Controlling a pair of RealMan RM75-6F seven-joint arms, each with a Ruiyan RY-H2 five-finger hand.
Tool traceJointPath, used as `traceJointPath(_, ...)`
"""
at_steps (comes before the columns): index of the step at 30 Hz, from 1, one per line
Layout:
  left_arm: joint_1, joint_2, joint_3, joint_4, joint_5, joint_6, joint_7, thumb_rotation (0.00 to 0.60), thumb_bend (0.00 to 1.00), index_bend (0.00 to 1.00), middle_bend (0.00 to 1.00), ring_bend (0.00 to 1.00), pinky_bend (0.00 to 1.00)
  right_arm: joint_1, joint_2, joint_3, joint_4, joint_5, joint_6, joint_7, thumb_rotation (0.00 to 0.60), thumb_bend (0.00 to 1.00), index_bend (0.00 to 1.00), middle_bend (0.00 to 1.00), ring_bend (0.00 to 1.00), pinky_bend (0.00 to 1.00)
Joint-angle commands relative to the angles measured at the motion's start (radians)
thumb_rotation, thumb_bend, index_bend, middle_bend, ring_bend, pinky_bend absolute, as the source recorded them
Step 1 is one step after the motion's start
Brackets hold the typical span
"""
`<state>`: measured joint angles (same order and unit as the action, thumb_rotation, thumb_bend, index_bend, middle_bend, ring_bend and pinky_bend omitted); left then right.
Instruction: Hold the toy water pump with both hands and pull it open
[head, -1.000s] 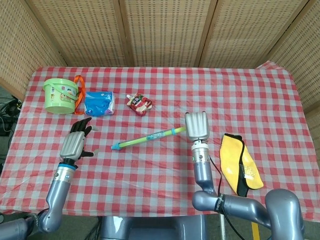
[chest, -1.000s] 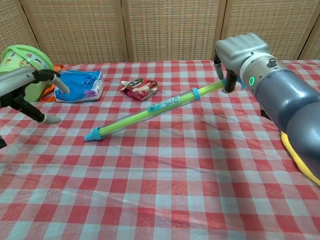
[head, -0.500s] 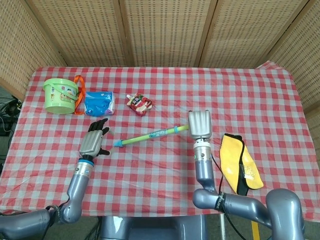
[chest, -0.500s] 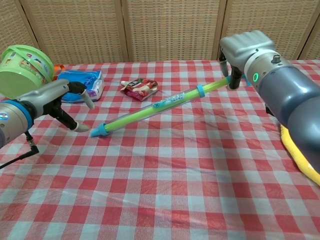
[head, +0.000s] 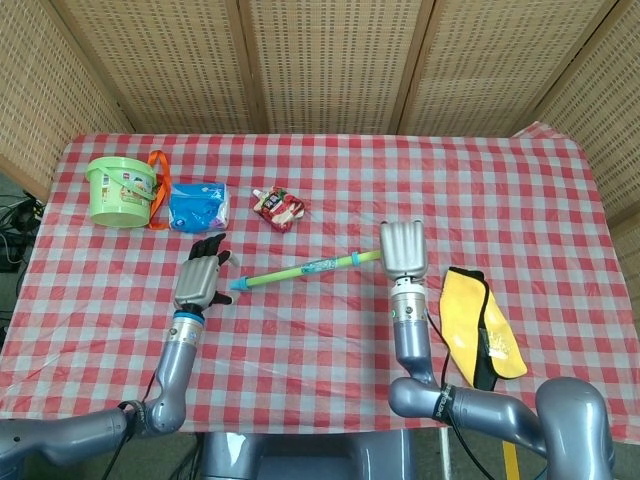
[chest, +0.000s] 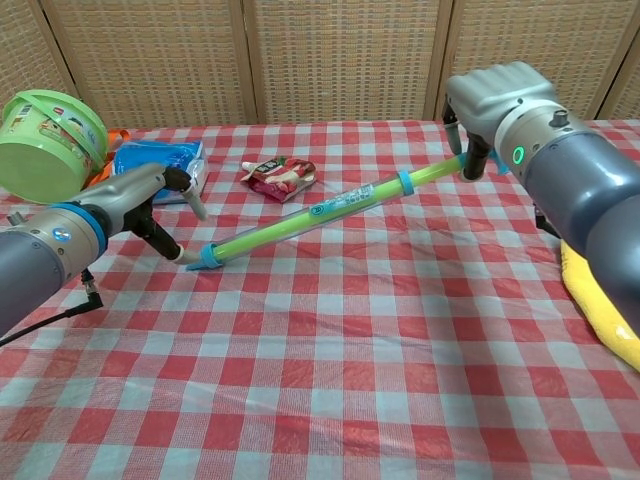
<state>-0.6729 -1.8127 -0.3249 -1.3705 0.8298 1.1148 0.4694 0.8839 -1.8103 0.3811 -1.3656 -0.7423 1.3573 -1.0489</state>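
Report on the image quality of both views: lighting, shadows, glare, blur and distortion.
Head view: even, soft light, sharp, with faint shadows under the toy water pump and no glare. Chest view: the near right arm and green bucket loom large from wide-angle perspective; the left robot hand is slightly soft; only mild sheen on the right robot hand.
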Motion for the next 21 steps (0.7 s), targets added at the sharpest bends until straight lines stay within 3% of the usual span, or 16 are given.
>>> traceJointPath(1, -0.013, -0.019, -0.004, 0.016, -0.017, 0.004, 0.02, 0.6, 0.24, 0.39, 0.0, 0.0, 0.0, -0.001, 0.004, -0.001, -0.003, 0.001, 0.002, -0.003, 0.6, 0.48, 0.79, 1.0, 0.97, 0.65)
traceJointPath(21, -0.079, -0.097, -0.023, 0.088, -0.065, -0.004, 0.07, 0.6, 0.26, 0.41, 0.0, 0.0, 0.0, -0.009, 0.025, -0.005, -0.035, 0.021, 0.008, -0.009, 0.6, 0.48, 0.79, 1.0, 0.97, 0.65)
